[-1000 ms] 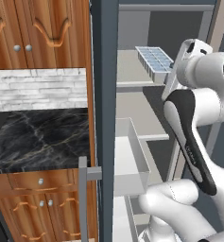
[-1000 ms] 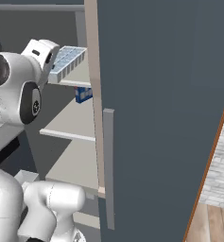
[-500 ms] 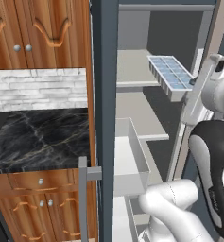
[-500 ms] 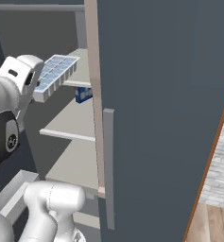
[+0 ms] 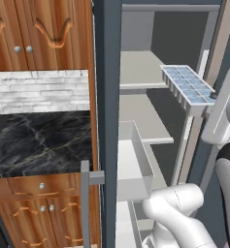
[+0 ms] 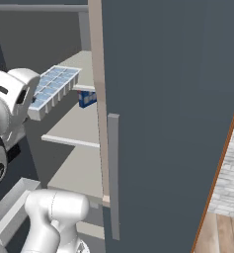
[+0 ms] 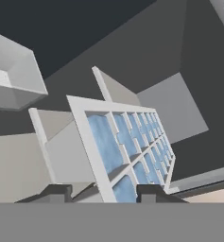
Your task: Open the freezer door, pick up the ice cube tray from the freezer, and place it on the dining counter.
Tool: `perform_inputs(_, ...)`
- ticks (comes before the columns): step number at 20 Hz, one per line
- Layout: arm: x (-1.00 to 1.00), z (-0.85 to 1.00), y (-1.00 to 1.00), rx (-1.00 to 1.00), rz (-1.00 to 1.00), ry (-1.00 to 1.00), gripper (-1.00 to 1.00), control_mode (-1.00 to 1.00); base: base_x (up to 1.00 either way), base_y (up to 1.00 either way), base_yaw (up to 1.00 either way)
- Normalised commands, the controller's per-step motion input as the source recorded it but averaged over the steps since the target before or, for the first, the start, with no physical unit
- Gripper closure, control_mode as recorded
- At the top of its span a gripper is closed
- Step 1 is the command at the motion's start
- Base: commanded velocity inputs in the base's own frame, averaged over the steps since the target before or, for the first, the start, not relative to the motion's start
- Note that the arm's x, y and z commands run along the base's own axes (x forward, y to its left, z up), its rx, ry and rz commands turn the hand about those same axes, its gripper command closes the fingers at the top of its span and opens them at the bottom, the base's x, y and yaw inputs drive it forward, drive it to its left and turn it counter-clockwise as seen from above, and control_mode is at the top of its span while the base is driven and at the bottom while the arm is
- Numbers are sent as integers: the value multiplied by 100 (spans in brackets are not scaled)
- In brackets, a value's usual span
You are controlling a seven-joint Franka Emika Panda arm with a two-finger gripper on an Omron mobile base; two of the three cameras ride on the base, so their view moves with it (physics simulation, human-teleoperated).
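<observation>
A home kitchen: carved wooden cabinets (image 5: 39, 29), a white brick backsplash (image 5: 39, 92) over black marble (image 5: 39, 140) on the left, and an open freezer (image 5: 150, 92) with pale shelves.

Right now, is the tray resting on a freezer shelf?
No, the tray hangs in the air on the gripper, clear of the shelf below.

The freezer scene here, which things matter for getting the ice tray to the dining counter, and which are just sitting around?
Part of the job:
- ice cube tray, held in the gripper, lifted clear of the shelves
- freezer door, swung open
- freezer with its pale shelves

Just sitting around:
- small dark blue box on a shelf
- wooden cabinets
- white brick strip
</observation>
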Motion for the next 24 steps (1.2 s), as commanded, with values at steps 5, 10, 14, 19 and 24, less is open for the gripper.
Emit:
perform_inputs(5,-19,0,0,0,0,7,100,100,-5,0,0)
perform_inputs(10,0,0,0,0,0,0,100,100,-75,-31,1)
perform_inputs(14,0,0,0,0,0,0,100,100,-100,-46,2)
perform_inputs(19,0,0,0,0,0,0,100,100,-100,-29,1)
perform_inputs(24,0,0,0,0,0,0,100,100,-100,0,35)
